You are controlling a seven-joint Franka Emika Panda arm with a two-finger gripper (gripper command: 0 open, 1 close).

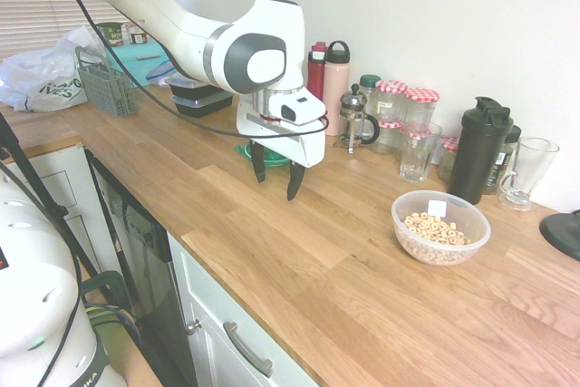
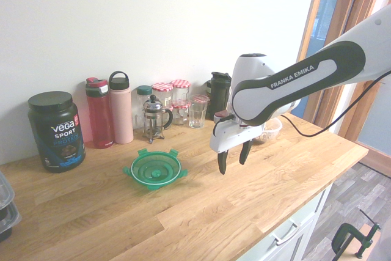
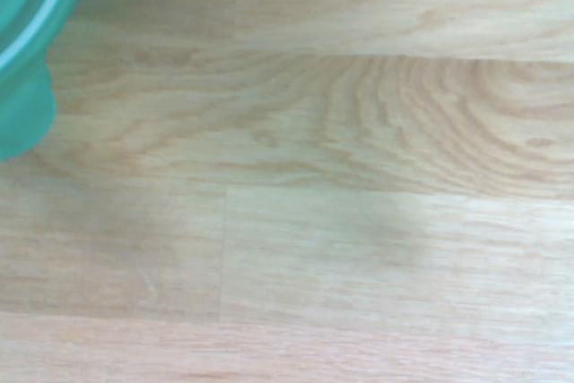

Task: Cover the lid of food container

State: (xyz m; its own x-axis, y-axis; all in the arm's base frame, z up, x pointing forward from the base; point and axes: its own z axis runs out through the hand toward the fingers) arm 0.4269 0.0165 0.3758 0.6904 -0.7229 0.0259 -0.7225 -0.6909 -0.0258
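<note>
The round green lid (image 2: 155,170) lies flat on the wooden counter, knob side up, in front of the bottles. In the first exterior view only a sliver of the lid (image 1: 275,159) shows behind the gripper. My gripper (image 2: 233,164) hangs open just above the counter, a short way to one side of the lid, with nothing between its fingers. The wrist view shows bare wood and one tabbed edge of the lid (image 3: 27,60). The food container (image 1: 397,220), a clear round bowl of cereal rings, stands uncovered further along the counter, and the arm partly hides the container (image 2: 273,129) in the second exterior view.
Along the wall stand a red bottle (image 1: 316,70), a pink bottle (image 1: 336,83), a French press (image 1: 355,120), jars (image 1: 403,106), glasses (image 1: 419,151) and a black shaker (image 1: 480,149). Black meal boxes (image 1: 199,97) and a grey basket (image 1: 107,88) sit behind the arm. A protein tub (image 2: 55,129) stands beyond the lid.
</note>
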